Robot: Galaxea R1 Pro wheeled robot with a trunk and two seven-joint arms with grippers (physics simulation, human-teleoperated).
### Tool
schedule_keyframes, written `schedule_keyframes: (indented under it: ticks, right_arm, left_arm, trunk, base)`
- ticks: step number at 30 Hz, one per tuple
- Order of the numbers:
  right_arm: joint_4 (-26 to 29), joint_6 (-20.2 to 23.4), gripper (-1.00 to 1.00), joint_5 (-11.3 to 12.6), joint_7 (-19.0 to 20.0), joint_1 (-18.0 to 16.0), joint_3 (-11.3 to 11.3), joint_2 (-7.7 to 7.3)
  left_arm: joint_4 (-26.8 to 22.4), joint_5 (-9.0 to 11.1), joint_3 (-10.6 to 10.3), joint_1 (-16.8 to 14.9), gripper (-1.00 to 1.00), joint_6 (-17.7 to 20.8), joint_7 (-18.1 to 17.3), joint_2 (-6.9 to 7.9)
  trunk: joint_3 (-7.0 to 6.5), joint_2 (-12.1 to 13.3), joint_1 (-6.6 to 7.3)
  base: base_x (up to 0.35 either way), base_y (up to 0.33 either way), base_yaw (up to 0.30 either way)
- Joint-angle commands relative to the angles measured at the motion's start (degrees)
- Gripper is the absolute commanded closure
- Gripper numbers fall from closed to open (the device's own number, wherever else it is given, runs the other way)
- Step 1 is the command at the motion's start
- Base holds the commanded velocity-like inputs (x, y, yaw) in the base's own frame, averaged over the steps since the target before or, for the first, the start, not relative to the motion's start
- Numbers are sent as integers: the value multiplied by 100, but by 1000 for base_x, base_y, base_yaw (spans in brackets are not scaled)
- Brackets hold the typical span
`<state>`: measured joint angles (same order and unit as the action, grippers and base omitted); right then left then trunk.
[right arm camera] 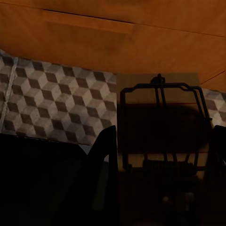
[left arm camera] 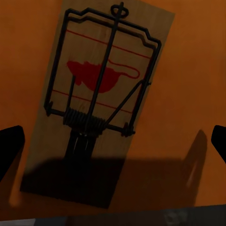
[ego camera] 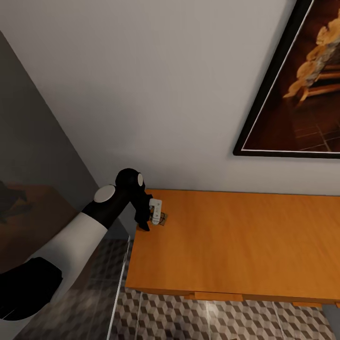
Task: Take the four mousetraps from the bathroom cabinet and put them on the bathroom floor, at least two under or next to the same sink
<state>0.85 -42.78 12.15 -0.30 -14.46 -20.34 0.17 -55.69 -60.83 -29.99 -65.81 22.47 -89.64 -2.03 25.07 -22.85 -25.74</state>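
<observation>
While the left arm reaches over the cabinet (ego camera: 236, 236), its gripper (ego camera: 152, 218) sits at the cabinet top's far left corner, directly over one mousetrap (ego camera: 162, 218).

Count, head view: 1 mousetrap on the cabinet top, mostly hidden behind the gripper; 1 framed picture (ego camera: 302, 89) on the wall above the cabinet's right part; 3 drawer fronts partly visible along the cabinet's near edge.

Left wrist view: 1 mousetrap (left arm camera: 96, 101) lies flat on the orange-brown top, a little tilted. Pale wooden board, dark wire bar and coil spring, red mouse-shaped mark with thin red lines above and below it. No readable writing on it. The two dark fingers (left arm camera: 8, 148) stand wide apart, one at each side of the frame, well clear of the board's long edges. They touch nothing and hold nothing. A shadow falls across the spring end of the board.

Right wrist view: 1 second mousetrap (right arm camera: 162, 141) sits between the right gripper's fingers (right arm camera: 106, 165), dim and in shadow. Wire frame and coil spring are readable; no red mark or text can be made out. The fingers stand close on either side of the board and appear closed on it, though contact is hard to confirm in the dark. Behind it: the cabinet's front (right arm camera: 117, 42) with one drawer handle, and the bathroom floor (right arm camera: 52, 99) in cube-pattern tiles.

Total mousetraps seen: 2. Bathroom floor also shows along the cabinet's near edge in the head view (ego camera: 212, 321).
</observation>
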Motion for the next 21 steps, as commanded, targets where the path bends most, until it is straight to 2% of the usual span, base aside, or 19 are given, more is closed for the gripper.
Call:
schedule_keyframes:
  ticks: [1, 21]
  right_arm:
    - [-6, -20, 100, 60, 12, -4, -49, 1]
    - [-6, -20, 100, 60, 12, -4, -49, 1]
  left_arm:
    - [165, -26, -7, -2, -100, 55, -36, 0]
    - [172, -26, -7, -2, -100, 55, -36, 9]
  trunk:
    - [9, -7, -4]
    - [9, -7, -4]
  base:
    - [0, 0, 0]
    - [0, 0, 0]
